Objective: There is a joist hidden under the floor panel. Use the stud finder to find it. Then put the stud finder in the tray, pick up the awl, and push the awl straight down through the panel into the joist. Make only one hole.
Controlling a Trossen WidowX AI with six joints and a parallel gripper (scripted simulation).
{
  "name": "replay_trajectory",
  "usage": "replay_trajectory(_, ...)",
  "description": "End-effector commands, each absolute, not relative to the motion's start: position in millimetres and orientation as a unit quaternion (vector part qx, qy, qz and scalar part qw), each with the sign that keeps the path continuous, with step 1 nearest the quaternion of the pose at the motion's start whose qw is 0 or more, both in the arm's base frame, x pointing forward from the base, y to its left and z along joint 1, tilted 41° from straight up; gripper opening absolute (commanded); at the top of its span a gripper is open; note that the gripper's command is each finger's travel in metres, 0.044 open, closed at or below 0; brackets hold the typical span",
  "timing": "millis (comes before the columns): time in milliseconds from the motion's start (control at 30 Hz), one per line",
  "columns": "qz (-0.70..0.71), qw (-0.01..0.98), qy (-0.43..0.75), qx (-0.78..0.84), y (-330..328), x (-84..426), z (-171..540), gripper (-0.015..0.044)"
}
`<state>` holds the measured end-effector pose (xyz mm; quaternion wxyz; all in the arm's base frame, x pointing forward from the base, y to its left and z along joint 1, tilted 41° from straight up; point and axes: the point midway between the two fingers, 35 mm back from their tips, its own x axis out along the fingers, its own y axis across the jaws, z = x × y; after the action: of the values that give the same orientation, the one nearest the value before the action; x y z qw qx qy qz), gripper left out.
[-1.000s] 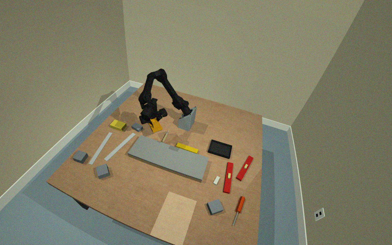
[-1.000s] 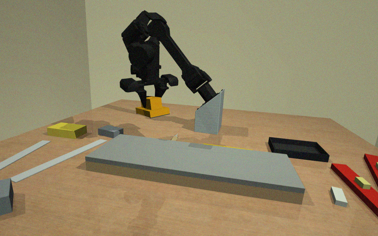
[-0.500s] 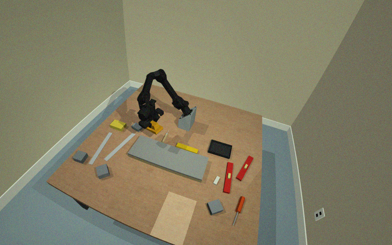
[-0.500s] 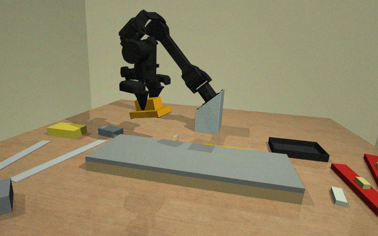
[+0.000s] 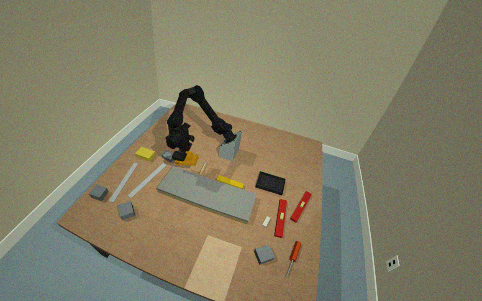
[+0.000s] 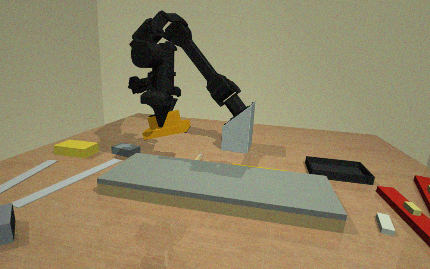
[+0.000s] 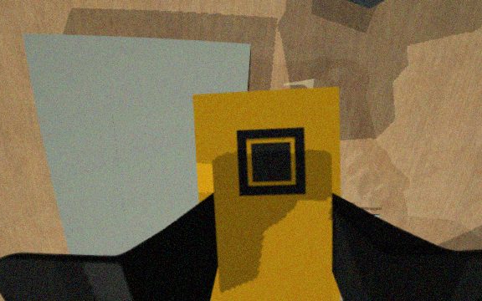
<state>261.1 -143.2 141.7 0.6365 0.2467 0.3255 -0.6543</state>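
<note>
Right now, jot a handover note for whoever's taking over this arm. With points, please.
Gripper [image 5: 183, 156] [image 6: 161, 124] [image 7: 269, 196]: shut on the orange stud finder [image 5: 192, 158] [image 6: 173, 128] [image 7: 266, 109], held off the table and tilted.
Awl [image 5: 203, 168] [image 6: 199, 156]: on the table, behind the floor panel [image 5: 207, 195] [image 6: 220, 184] [image 7: 124, 146] in the exterior view.
Tray [image 5: 270, 174] [image 6: 350, 178]: no tool in it.
Done: stud finder gripped; no hole visible. Whether the joist is located, I can't tell.
Left: finish any scanning, tray the stud finder, pick up awl, make one hole.

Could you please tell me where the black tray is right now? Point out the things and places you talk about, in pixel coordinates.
In the top view, the black tray [image 5: 270, 191] [image 6: 350, 179] lies right of centre, between the yellow bar [image 5: 230, 182] and the two red levels [image 5: 280, 228] [image 5: 297, 212].
</note>
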Motion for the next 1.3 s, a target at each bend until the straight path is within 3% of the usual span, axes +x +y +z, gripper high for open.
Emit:
replay_trajectory(0,-0.626,0.657,0.361,0.214,-143.5,270.3,141.4,0.0000)
replay_trajectory(1267,-0.298,0.746,0.565,-0.187,-149.3,342.8,159.1,0.0000)
